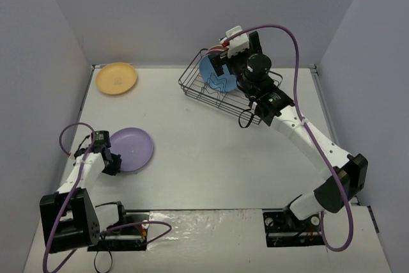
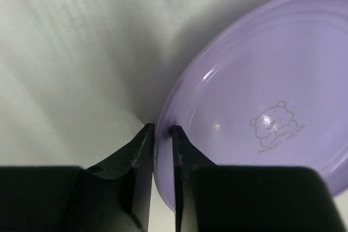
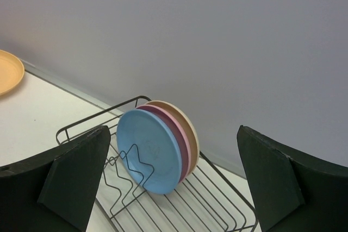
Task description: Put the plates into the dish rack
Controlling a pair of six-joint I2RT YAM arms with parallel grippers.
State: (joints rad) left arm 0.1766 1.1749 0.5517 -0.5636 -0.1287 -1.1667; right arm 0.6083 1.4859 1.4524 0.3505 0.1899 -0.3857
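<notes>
The lilac purple plate [image 1: 132, 148] lies at the table's left. My left gripper [image 1: 112, 160] is shut on its near-left rim; in the left wrist view its gripper [image 2: 163, 132] pinches the plate [image 2: 261, 96] edge between both fingers. The dish rack [image 1: 198, 91] stands at the back centre with the light blue plate [image 1: 211, 71] upright in it. My right gripper [image 1: 221, 68] hovers over the rack, open and empty [image 3: 174, 134]. Its view shows the blue [image 3: 148, 153], pink [image 3: 186, 146] and cream [image 3: 190, 126] plates standing together in the rack [image 3: 81, 124]. The yellow-orange plate [image 1: 116, 78] lies flat at the back left.
Grey walls close the table on three sides, and the rack sits close to the back wall. The yellow-orange plate's edge shows at the left of the right wrist view [image 3: 8, 71]. The rack's zigzag dividers [image 3: 130, 186] in front of the blue plate hold nothing.
</notes>
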